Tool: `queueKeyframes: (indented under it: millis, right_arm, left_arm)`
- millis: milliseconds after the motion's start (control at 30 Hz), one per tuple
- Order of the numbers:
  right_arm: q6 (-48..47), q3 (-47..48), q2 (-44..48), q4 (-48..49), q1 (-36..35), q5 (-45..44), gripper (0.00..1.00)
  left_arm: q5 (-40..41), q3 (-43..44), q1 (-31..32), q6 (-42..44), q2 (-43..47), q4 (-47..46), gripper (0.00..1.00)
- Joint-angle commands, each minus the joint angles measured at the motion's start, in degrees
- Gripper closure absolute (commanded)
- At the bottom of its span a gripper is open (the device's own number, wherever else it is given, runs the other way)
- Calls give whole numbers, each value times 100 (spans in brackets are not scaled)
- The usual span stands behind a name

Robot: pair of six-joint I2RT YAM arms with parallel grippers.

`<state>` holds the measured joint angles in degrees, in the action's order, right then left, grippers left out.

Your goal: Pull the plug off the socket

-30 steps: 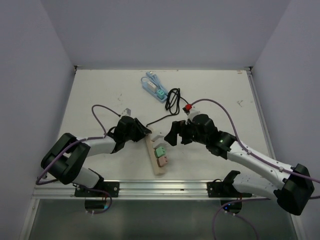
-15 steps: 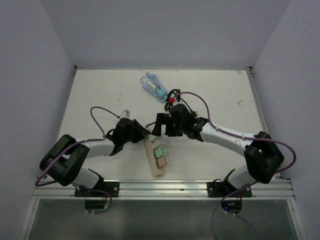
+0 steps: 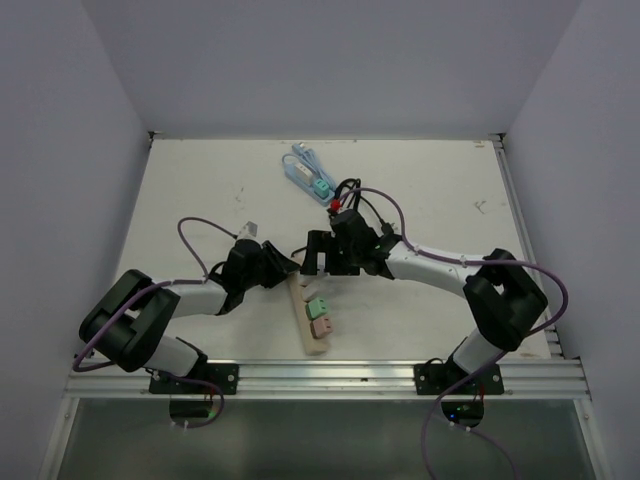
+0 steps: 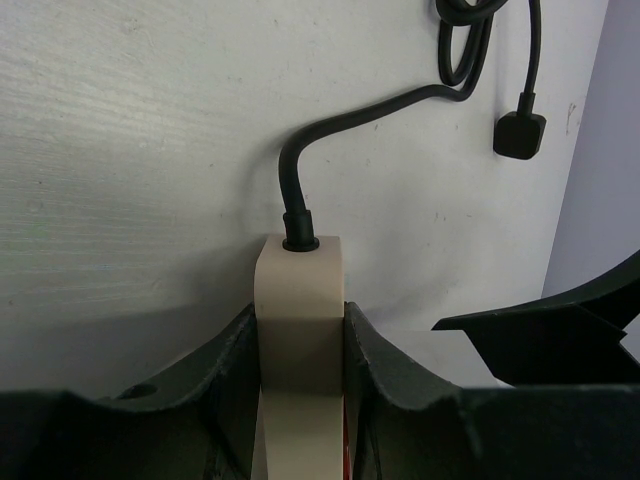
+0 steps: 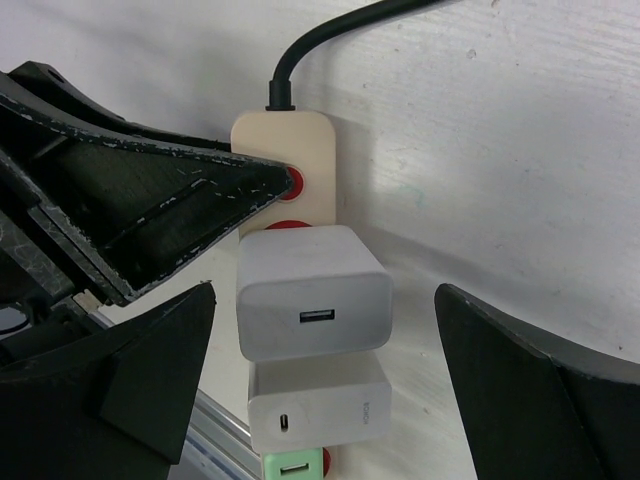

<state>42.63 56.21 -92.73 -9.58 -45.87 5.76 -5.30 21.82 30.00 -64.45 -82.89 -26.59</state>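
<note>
Left gripper (image 4: 300, 340): clamped on strip (image 4: 300, 270) at its cord end.
Right gripper (image 5: 325, 300): spread astride plug (image 5: 310, 270); to be centred, closed, pulled straight off strip.

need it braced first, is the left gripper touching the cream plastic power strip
Touching. Left wrist view shows the left gripper clamped flush on the power strip.

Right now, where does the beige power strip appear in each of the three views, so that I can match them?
Top external: the power strip lies lower centre, just left of the middle.
Left wrist: bottom centre, its end gripped by the left claw.
Right wrist: upper centre, running down under white USB chargers.
Shared landmark: the black cord leaving its end.
</note>
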Motion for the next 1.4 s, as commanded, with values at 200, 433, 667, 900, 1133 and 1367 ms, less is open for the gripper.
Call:
queueKeyframes:
  millis: [200, 433, 667, 900, 1133, 1367]
  right_arm:
    - [61, 242, -211, 607, -19, 329, 15]
    - [158, 180, -307, 730, -19, 435, 28]
    - [175, -4, -237, 747, -10, 444, 51]
    - [211, -154, 0, 756, 253, 496, 100]
    - [175, -461, 281, 879, 710, 874, 100]
    - [79, -514, 545, 809, 1123, 1190, 100]
  left_arm:
    - [-67, -73, -56, -7, -69, -540, 100]
    - [-50, -108, -73, -51, -87, -628, 100]
    - [3, -222, -108, -112, -8, -681, 100]
    - [319, -231, -117, 46, -17, -233, 100]
    - [504, -346, -179, 326, -25, 249, 100]
    - [1109, -117, -179, 687, -16, 1197, 100]
